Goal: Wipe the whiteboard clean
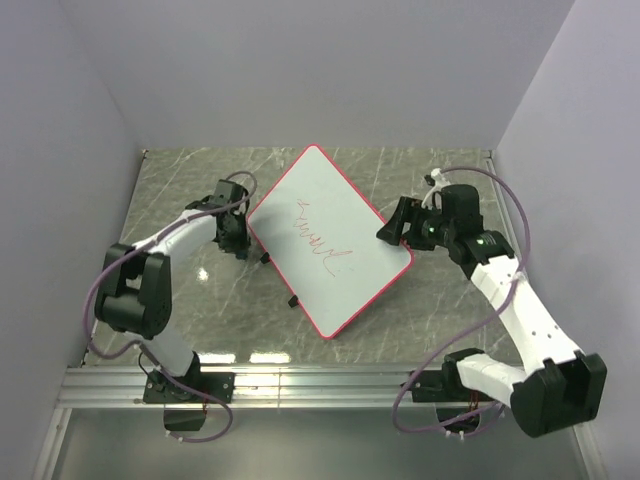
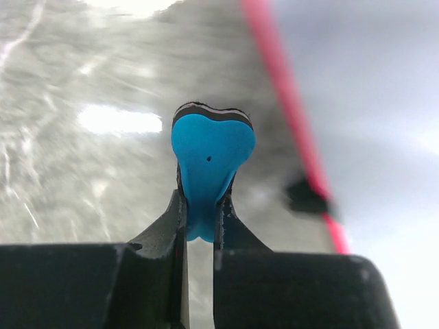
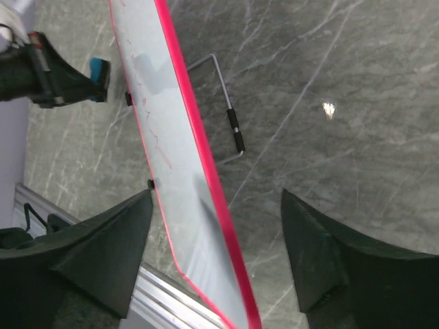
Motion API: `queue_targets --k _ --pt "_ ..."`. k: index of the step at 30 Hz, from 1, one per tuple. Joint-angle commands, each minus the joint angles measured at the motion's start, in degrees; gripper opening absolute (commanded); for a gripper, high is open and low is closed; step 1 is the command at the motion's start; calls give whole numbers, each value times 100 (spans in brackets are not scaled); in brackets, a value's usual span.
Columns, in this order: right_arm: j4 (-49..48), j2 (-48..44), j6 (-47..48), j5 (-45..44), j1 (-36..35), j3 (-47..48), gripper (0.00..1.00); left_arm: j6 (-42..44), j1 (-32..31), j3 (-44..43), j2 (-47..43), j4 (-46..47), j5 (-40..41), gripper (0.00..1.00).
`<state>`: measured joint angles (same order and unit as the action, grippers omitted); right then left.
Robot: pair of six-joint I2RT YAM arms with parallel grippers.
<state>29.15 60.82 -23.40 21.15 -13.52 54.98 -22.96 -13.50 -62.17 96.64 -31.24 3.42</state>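
Note:
The whiteboard [image 1: 330, 245] lies diagonally mid-table, pink-red framed, with red scribbles [image 1: 318, 235] on it. My left gripper [image 1: 238, 238] sits just off its left long edge, shut on a small blue eraser [image 2: 209, 154] that sticks out past the fingertips. In the left wrist view the board's frame [image 2: 288, 89] and one black foot [image 2: 305, 195] are to the right of the eraser. My right gripper [image 1: 393, 228] is at the board's right side, open. In the right wrist view the board's edge [image 3: 206, 171] runs between the wide-apart fingers [image 3: 130, 233], apart from both.
A wire stand with a black grip [image 3: 235, 130] shows on the marble table beyond the board. An aluminium rail [image 1: 300, 380] runs along the near table edge. Plain walls close in the left, back and right sides.

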Motion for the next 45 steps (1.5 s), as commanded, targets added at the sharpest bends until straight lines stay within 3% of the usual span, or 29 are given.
queue_targets --k 1,6,11,18,24,39,45 --pt "-445 394 318 328 -19 425 79 -217 -477 -610 -795 -373 -96 0" --pt "-498 572 415 522 -28 391 63 -805 -1426 -998 -1103 -541 -201 0" --pt "-445 378 441 417 -19 180 46 -1465 -2516 -1446 -981 -111 -421 0" --pt "-269 212 485 302 -19 48 1 -1843 -4036 -2966 397 -329 -360 0" --pt "-173 27 424 311 -28 -31 0 -2168 -4337 -2749 664 12 -360 0" --pt "56 -351 441 267 -28 -198 0 -3030 -4302 950 -470 1330 89 0" --pt "21 -430 380 337 -28 -251 0 -3109 -4302 814 -515 1288 98 0"
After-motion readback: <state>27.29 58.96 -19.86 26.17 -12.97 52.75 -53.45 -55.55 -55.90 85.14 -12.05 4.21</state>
